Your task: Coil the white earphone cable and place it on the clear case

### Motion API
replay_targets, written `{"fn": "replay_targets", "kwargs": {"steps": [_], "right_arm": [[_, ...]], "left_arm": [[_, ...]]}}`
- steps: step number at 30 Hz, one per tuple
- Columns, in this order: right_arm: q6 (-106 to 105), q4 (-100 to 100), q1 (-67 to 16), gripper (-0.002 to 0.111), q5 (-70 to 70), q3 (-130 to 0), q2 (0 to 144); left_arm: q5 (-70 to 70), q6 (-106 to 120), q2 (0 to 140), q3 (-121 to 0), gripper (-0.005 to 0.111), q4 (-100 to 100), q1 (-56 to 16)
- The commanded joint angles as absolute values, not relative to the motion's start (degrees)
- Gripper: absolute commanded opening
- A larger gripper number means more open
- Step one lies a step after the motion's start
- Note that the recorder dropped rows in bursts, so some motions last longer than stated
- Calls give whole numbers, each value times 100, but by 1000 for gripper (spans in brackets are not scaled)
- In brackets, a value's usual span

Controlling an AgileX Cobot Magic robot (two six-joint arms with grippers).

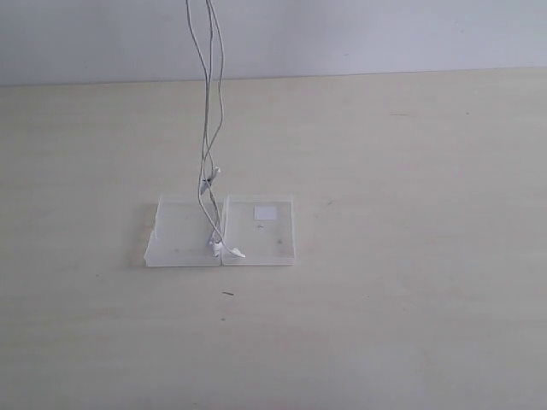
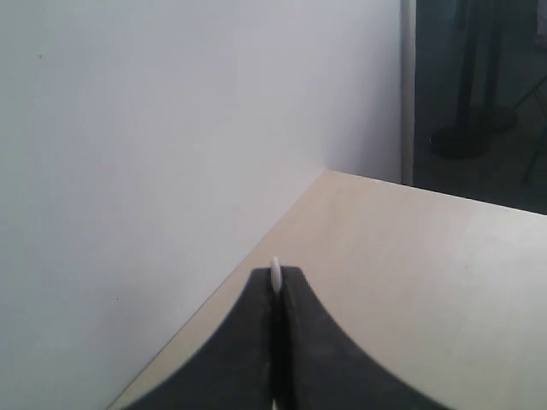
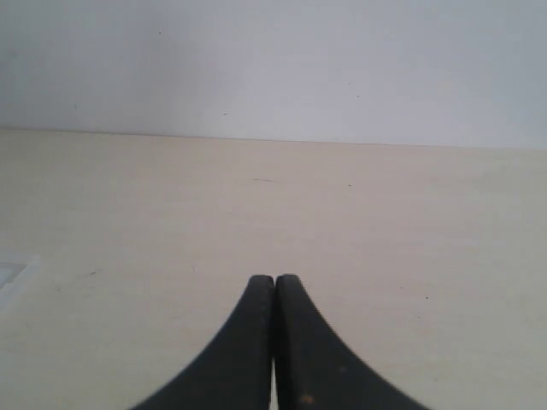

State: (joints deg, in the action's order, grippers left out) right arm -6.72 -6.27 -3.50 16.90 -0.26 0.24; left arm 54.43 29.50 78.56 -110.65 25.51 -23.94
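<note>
The white earphone cable [image 1: 208, 94] hangs in several thin strands from above the exterior view's top edge down to the clear case [image 1: 184, 243]. Its white ends [image 1: 224, 250] rest on the case near the hinge between the two halves. The right half carries a small white label [image 1: 267, 213]. My left gripper [image 2: 276, 272] is shut, and a small loop of the white cable [image 2: 275, 275] pokes out between its black tips; it is out of sight in the exterior view. My right gripper [image 3: 274, 279] is shut with nothing between its fingers, well above the table.
The pale wooden table [image 1: 410, 171] runs back to a white wall [image 1: 385, 34]. A corner of the case [image 3: 13, 275] shows at the edge of the right wrist view. A dark gap and a stand [image 2: 479, 85] lie beyond the table's end.
</note>
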Motion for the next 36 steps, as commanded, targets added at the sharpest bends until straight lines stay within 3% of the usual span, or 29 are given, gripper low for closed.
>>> {"fn": "replay_targets", "kwargs": {"steps": [1,10,14,19,23,27,30,31,33,36], "right_arm": [[-679,-614,-327,0,1644,0,0],[-732,-618,-328,0,1644,0,0],[-549,-1069,-328,0,917,0,0],[266,-1982,-328,0,-1649,0,0],[1856,-1051,-328,0,-3236,0,19],[3069,828,-328,0,-3107,-1326,1727],[5496,4281,-328,0,-3215,-2640,4066],[6464,5975,-328,4,-4005,-2971,4946],[7004,7218,-328,13,-5740,-3467,6287],[6770,7329,-355,28,-6818,-3849,7756]], "left_arm": [[5412,2960,7865,-11060,0,2822,-2385],[5424,2960,7865,-11060,0,2925,-2385],[5533,2960,7865,-11060,0,2917,-2385],[5557,2960,7865,-11060,0,2905,-2385],[5510,2960,7865,-11060,0,2905,-2385],[5554,2960,7865,-11060,0,2928,-2385],[5565,2960,7865,-11060,0,2916,-2385],[5565,2960,7865,-11060,0,2916,-2385],[5565,2960,7865,-11060,0,2916,-2385],[5565,2960,7865,-11060,0,2916,-2385]]}}
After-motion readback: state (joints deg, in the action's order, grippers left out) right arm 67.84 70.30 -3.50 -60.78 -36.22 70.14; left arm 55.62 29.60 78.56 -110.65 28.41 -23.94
